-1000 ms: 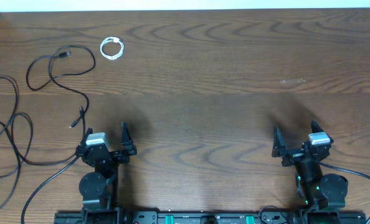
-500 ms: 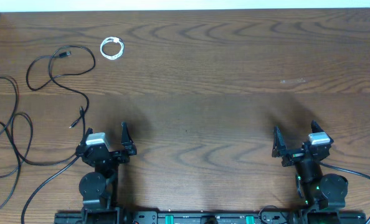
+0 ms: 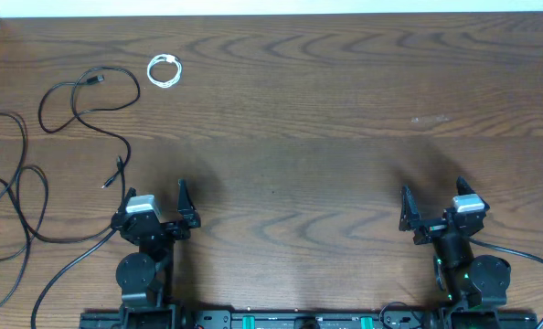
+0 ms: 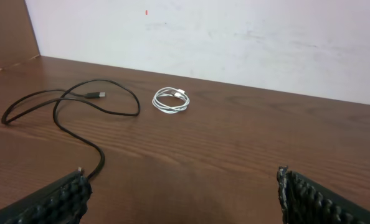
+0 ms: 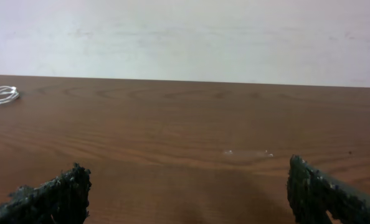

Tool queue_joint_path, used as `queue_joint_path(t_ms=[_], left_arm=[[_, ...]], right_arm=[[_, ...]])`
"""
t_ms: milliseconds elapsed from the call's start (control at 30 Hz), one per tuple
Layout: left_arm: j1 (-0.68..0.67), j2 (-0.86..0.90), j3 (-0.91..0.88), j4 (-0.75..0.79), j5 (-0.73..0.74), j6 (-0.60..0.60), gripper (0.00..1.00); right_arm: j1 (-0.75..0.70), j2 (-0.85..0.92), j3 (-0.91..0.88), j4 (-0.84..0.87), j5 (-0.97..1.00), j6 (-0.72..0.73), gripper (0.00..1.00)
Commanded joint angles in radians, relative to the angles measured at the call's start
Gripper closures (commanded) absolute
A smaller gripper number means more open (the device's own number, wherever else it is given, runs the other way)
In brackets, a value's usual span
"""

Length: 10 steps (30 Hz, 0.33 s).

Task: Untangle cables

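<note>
- The left black robot arm [image 3: 142, 270] and the right black robot arm [image 3: 486, 279] have fat round joints.
- Each one has a small silver-grey box [image 3: 140, 205] on top.
- The left gripper [image 4: 180, 186] and right gripper [image 5: 188, 183] have black bumpy fingers [image 4: 48, 200].
- A thick black cable [image 3: 527, 260] comes out of the right arm.
- A tiny green light [image 3: 467, 273] glows on that arm.

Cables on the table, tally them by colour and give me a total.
White cable: 1
Black cables: 2, one looped with plug ends, one trailing off the left edge
Total: 3
</note>
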Motion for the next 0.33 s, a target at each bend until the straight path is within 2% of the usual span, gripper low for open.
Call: queue_joint_path(t_ms=[0,300], left_arm=[[0.003,0.002,-0.014,-0.044,-0.006,0.013,0.03],[0.003,0.002,-0.014,-0.044,-0.006,0.013,0.02]], right_arm=[[-0.005,-0.006,-0.003,-0.002,-0.006,-0.016,0.01],[-0.005,-0.006,-0.002,-0.002,-0.006,-0.016,0.01]])
